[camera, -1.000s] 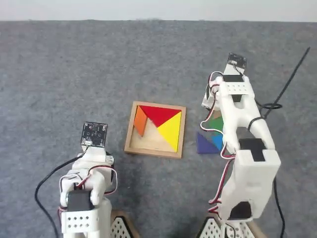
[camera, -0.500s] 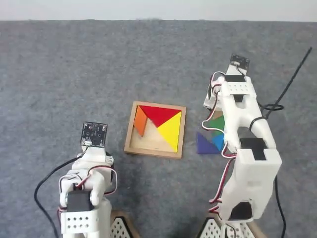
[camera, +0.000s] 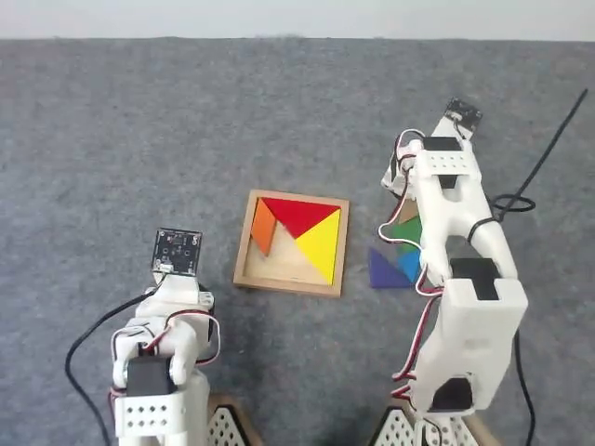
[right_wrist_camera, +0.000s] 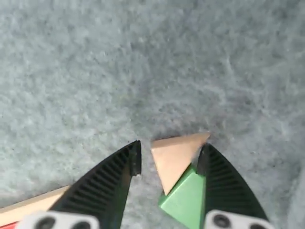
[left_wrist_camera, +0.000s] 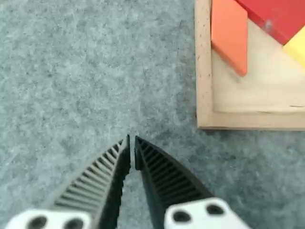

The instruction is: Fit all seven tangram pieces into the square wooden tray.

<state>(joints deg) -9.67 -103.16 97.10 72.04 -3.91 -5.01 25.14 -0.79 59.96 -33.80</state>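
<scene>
The square wooden tray (camera: 244, 249) lies mid-table and holds an orange piece (camera: 264, 226), a red triangle (camera: 297, 214) and a yellow triangle (camera: 322, 243). Right of the tray, a green piece (camera: 406, 229), a blue piece (camera: 409, 265) and a purple triangle (camera: 382, 270) lie on the carpet, partly under the right arm (camera: 444, 177). My right gripper (right_wrist_camera: 170, 155) is open and straddles a pale wooden triangle (right_wrist_camera: 177, 151) that abuts the green piece (right_wrist_camera: 186, 200). My left gripper (left_wrist_camera: 132, 140) is shut and empty above the carpet, just off the tray's corner (left_wrist_camera: 204, 95).
Grey carpet covers the table, with free room to the left of the tray and beyond it. The left arm (camera: 172, 316) sits at the near left. A black cable (camera: 544, 149) runs past the right arm.
The right arm's wrist has swung slightly to the right over the loose pieces. The left arm and the tray have not moved.
</scene>
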